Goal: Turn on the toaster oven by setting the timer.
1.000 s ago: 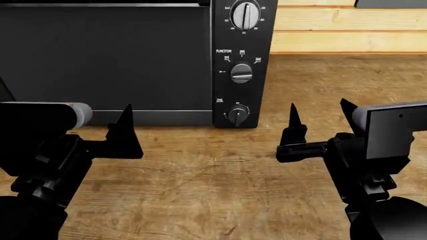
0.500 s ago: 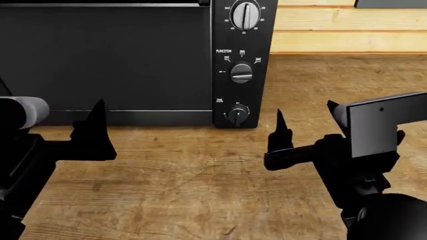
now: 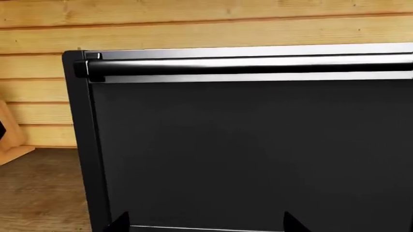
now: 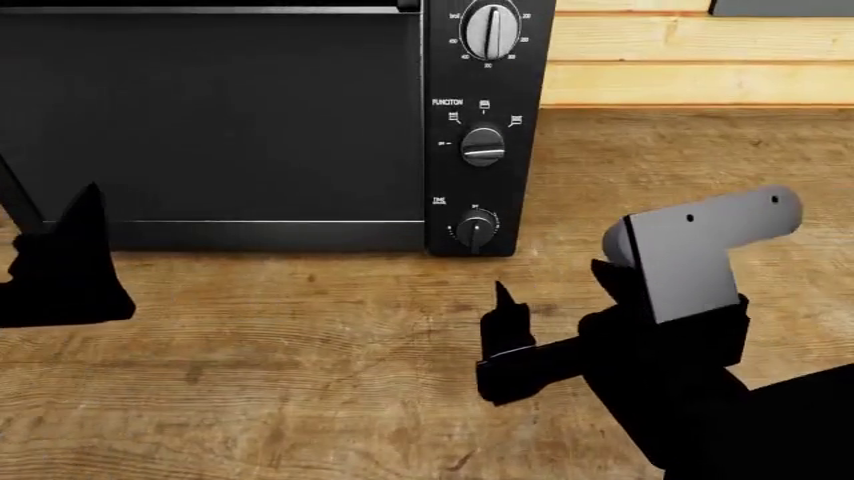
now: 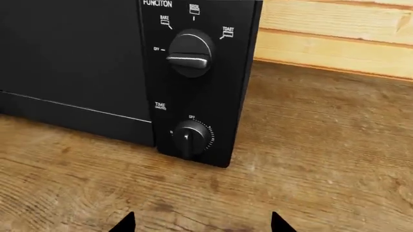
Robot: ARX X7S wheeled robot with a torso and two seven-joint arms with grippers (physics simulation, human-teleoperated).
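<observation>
Barely begun: timer (image 5: pixel 189 137) untouched at OFF, low on the toaster oven (image 4: pixel 214 120) panel's right end. Right gripper (image 5: pixel 201 223) spread wide, empty, near and short of it. Left gripper (image 3: pixel 203 223) likewise wide, facing the door.

Toaster oven (image 4: pixel 214 120) top cut off (head view).

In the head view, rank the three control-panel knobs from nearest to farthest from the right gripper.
1. The timer, lowest on the toaster oven's panel, just beyond the right gripper.
2. The function knob, mid-panel above it.
3. The numbered knob, top of the panel, farthest.
</observation>
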